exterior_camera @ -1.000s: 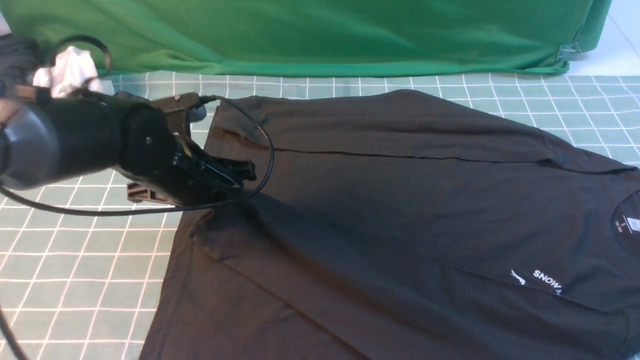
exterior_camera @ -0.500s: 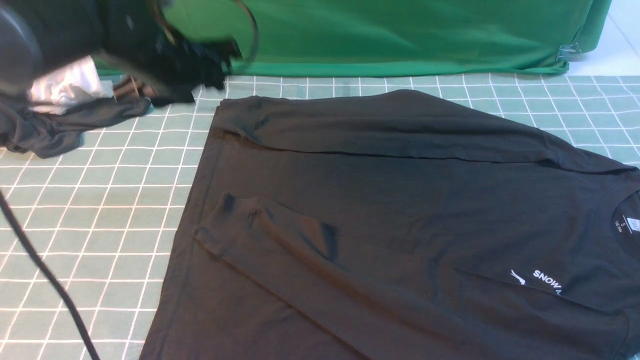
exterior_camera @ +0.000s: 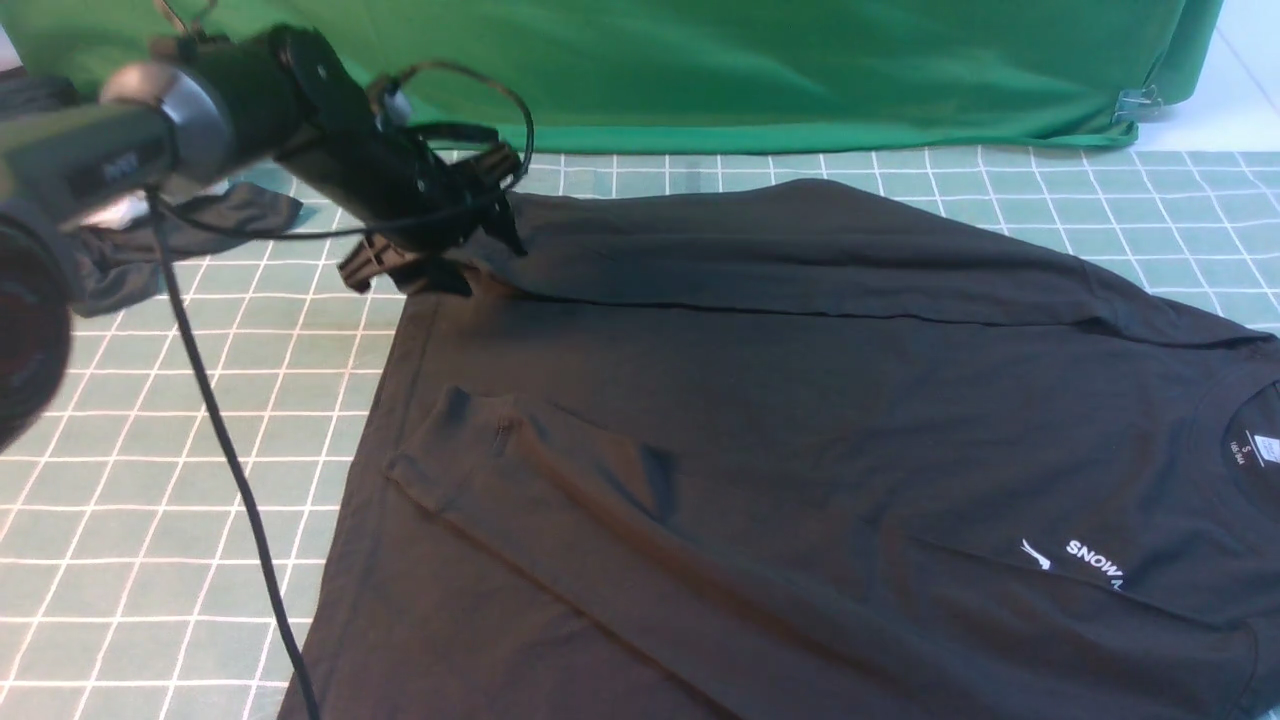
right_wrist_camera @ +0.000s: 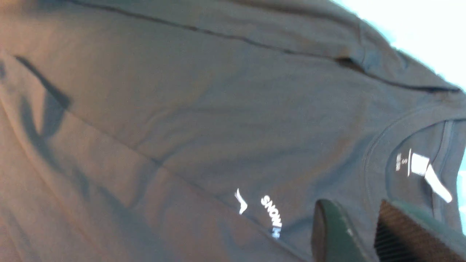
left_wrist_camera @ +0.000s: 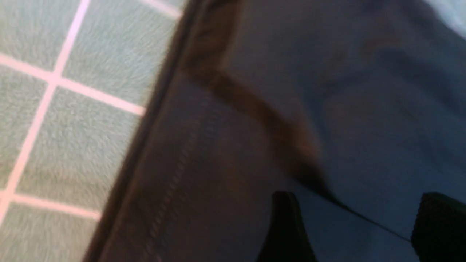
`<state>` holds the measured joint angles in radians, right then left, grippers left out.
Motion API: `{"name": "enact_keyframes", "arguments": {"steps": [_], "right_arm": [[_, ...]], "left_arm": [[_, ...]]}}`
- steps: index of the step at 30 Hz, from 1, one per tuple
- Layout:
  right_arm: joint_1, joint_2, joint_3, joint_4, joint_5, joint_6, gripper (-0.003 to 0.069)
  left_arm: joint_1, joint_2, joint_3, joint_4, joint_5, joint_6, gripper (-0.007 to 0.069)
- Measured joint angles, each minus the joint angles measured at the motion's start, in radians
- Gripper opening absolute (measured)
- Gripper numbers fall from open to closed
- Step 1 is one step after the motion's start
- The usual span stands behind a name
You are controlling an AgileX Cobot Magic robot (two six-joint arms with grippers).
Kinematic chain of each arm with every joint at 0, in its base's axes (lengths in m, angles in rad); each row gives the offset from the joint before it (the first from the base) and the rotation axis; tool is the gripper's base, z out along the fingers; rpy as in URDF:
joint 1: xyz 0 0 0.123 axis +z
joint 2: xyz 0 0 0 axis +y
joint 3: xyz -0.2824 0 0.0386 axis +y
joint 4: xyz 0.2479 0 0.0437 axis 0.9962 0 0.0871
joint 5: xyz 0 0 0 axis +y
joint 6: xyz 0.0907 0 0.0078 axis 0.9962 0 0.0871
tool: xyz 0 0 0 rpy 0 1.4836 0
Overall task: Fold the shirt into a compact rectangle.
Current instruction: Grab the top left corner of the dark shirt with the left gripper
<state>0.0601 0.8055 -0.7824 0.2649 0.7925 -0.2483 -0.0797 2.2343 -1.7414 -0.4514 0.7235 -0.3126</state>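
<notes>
The black long-sleeved shirt (exterior_camera: pixel 800 400) lies spread on the checked tablecloth (exterior_camera: pixel 150 500), with its collar at the right. Its white "SNOW" print (exterior_camera: pixel 1090 565) and neck label (exterior_camera: pixel 1262 450) show at the right edge. One sleeve is folded across the body, and its cuff (exterior_camera: pixel 430 470) lies at the left. My left gripper (exterior_camera: pixel 455 235) is open at the shirt's far left corner. In the left wrist view its fingers (left_wrist_camera: pixel 287 229) stand wide apart over a fold edge of the shirt (left_wrist_camera: pixel 364 109). My right gripper (right_wrist_camera: pixel 364 225) is open above the shirt (right_wrist_camera: pixel 182 109), between the print (right_wrist_camera: pixel 271 214) and the label (right_wrist_camera: pixel 418 163). It does not show in the front view.
A dark grey garment (exterior_camera: pixel 130 260) lies at the back left behind my left arm. A green backdrop cloth (exterior_camera: pixel 700 70) hangs along the table's far edge, with a metal clip (exterior_camera: pixel 1135 103) at the right. The arm's black cable (exterior_camera: pixel 230 470) hangs over the left of the table.
My left gripper left the near sleeve cuff, rose to the back left, then came down at the shirt's far left corner. The sleeve now lies flat on the body.
</notes>
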Motion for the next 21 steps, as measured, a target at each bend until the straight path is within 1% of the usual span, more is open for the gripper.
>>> {"name": "enact_keyframes", "arguments": {"steps": [4,7,11,12,15,18,21], "right_arm": [[0.0,0.0,0.039,0.0,-0.041,0.0,0.0195],[0.0,0.0,0.07,0.0,-0.051,0.0,0.0198],[0.0,0.0,0.109,0.0,-0.088,0.0,0.0204],[0.0,0.0,0.111,0.0,-0.09,0.0,0.0204],[0.0,0.0,0.127,0.0,-0.124,0.0,0.0209],[0.0,0.0,0.127,0.001,-0.149,0.0,0.0213],[0.0,0.0,0.127,0.001,-0.161,0.0,0.0217]], "left_arm": [[0.002,0.035,-0.005,-0.048,-0.089,0.0,0.0421],[0.001,0.039,-0.011,-0.057,-0.165,0.0,0.0421],[0.001,0.04,-0.011,-0.065,-0.224,0.0,0.0402],[0.001,0.04,-0.011,-0.065,-0.225,0.0,0.0402],[0.001,0.04,-0.011,-0.065,-0.236,0.0,0.0367],[0.0,0.04,-0.011,-0.066,-0.215,0.0,0.033],[-0.001,0.04,-0.011,-0.066,-0.196,0.0,0.0314]]}}
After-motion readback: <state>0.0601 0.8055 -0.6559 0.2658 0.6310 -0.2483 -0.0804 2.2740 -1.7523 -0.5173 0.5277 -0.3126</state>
